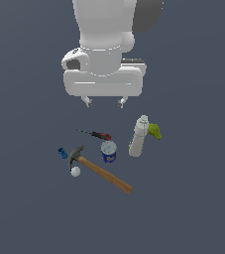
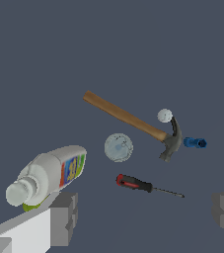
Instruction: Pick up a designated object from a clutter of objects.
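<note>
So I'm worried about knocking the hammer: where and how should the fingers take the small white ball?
Probably from straight above, closing across the white ball's middle, since a ball has no better axis. It lies right against the hammer's head, so one finger likely has to go on the free side and the other along the head rather than into it. The gripper hangs open above the clutter, away from the ball.

Glossy white rounded arm casing, dark grey joint panel, broad white pincer body, small grey fingertips

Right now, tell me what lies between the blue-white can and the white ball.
The hammer: its wooden handle, near the head, crosses the stretch between the can and the white ball. Both the exterior and wrist views show it.
</note>
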`<state>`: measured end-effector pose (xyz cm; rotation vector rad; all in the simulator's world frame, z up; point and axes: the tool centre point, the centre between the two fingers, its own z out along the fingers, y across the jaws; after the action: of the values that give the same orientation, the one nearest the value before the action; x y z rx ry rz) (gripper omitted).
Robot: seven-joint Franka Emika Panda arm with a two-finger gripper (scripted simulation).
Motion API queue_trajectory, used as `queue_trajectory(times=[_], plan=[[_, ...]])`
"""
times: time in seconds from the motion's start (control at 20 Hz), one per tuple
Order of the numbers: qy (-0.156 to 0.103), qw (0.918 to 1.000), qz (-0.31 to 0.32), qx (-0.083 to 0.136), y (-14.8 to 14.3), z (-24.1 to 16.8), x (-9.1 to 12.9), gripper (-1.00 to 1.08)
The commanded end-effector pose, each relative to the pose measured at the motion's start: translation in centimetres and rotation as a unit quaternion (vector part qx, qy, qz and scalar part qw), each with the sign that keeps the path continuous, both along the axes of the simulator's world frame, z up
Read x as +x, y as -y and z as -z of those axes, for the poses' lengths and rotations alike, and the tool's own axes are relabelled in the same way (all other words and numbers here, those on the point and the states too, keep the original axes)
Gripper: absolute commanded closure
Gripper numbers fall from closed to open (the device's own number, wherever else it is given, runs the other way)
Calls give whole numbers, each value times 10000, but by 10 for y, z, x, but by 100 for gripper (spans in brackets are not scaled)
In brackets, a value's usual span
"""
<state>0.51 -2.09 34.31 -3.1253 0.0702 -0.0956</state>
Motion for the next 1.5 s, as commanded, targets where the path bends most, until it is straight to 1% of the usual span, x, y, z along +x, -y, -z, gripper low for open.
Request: queue_trajectory(times=[0.0,0.15,0.5,0.85,1.15,1.45], plan=[[0,10000,0,0,0,0,0,-92],[-20,10000,47,3,4,1,0,-92],[-142,9993,333,24,30,8,-4,-92],[-141,9994,312,23,30,10,-2,-92],[-150,9997,208,17,37,24,9,-92],[-167,9999,7,5,50,52,28,-92]])
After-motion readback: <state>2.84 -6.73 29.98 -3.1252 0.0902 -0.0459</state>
